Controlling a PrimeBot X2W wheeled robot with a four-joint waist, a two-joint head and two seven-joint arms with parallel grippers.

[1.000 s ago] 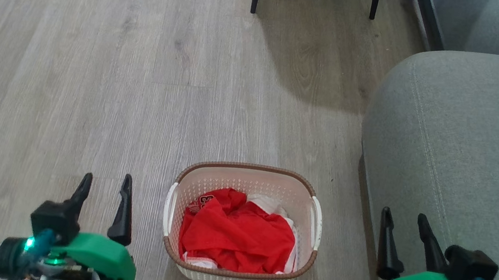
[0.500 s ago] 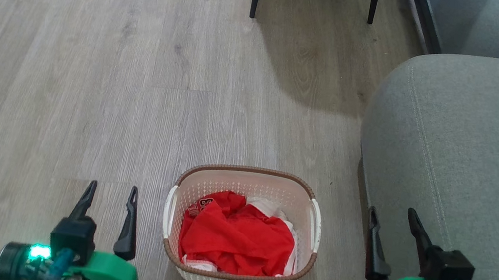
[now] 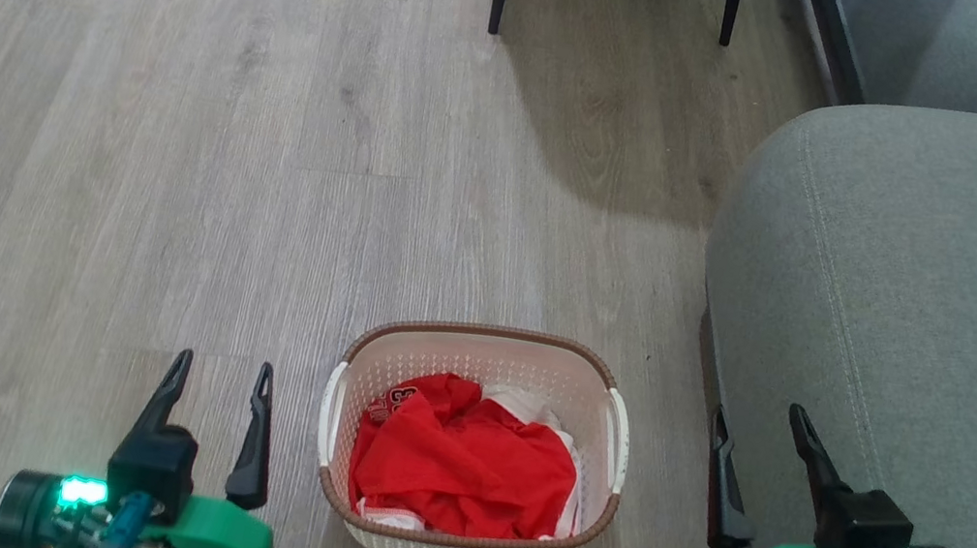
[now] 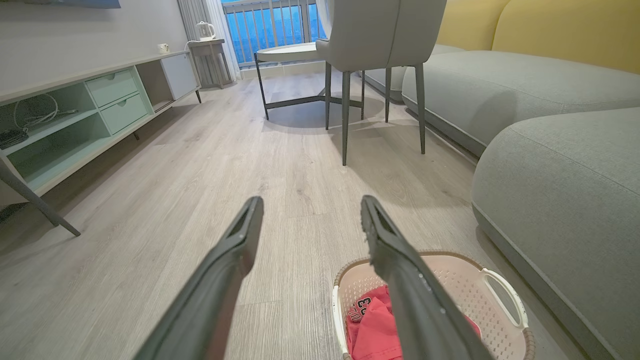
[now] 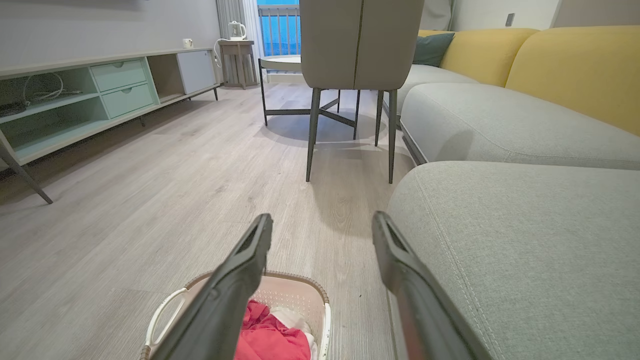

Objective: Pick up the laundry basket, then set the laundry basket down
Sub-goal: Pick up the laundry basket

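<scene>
Laundry basket (image 3: 489,333) sat on the floor (image 3: 180,117) between both claws, its side handles (image 3: 618,437) facing one each; the left claw (image 3: 225,362) stood just beside it, the right claw (image 3: 758,413) farther off by the sofa (image 3: 937,286), both spread open and empty

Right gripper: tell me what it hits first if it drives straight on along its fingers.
Likely the grey chair ahead. The right gripper points past the laundry basket, not at it. Its outer finger runs near the sofa cushion and might graze it; depth unclear.
</scene>
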